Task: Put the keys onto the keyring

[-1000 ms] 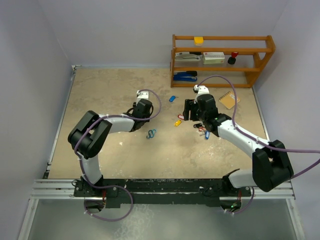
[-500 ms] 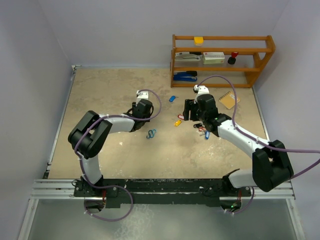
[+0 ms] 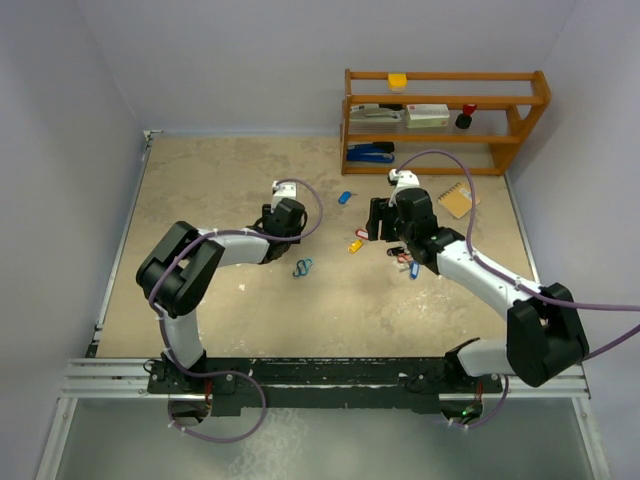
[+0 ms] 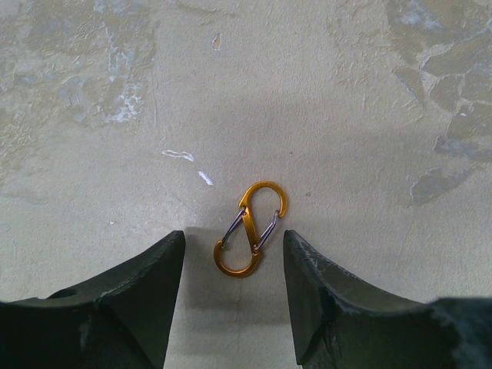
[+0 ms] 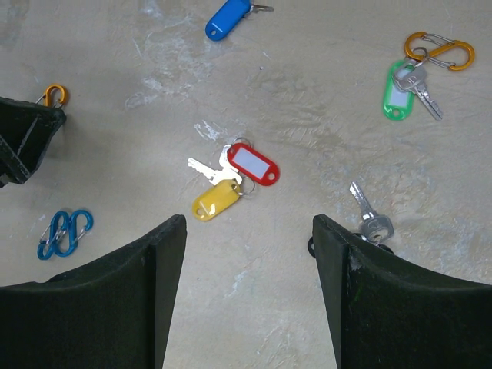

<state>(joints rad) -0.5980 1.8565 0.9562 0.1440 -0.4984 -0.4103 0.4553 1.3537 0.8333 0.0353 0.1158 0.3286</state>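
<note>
Our left claw [image 4: 233, 250] stands part open over the bench [image 4: 92, 92] and grips nothing. An orange clip [image 4: 250, 229] lies flat in the gap between its two fingers, touching neither. Our right claw [image 5: 248, 231] is open wider and is also empty.

Just above its gap, mid-frame in the right wrist view, lie the red-tagged key [image 5: 252, 164] and the yellow-tagged key [image 5: 216, 201], with their heads close together. Further out, a blue-tagged key [image 5: 228, 18] sits at the top edge. A green-tagged key [image 5: 398, 91] at upper right hangs on a second orange clip [image 5: 438, 48]. A bare key [image 5: 367, 214] lies beside the right finger; whether it carries a tag we cannot tell.

We judge these keys light and stiff, but thin, flat to the bench and slick on the metal, so a pinch on the blade would likely skate off. The plastic tag is thicker and less slippery. We would take it across its long sides, leaving the key's hole free. The clip looks rigid with a springy wire gate, so we would hold it by one loop, gate clear.
</note>
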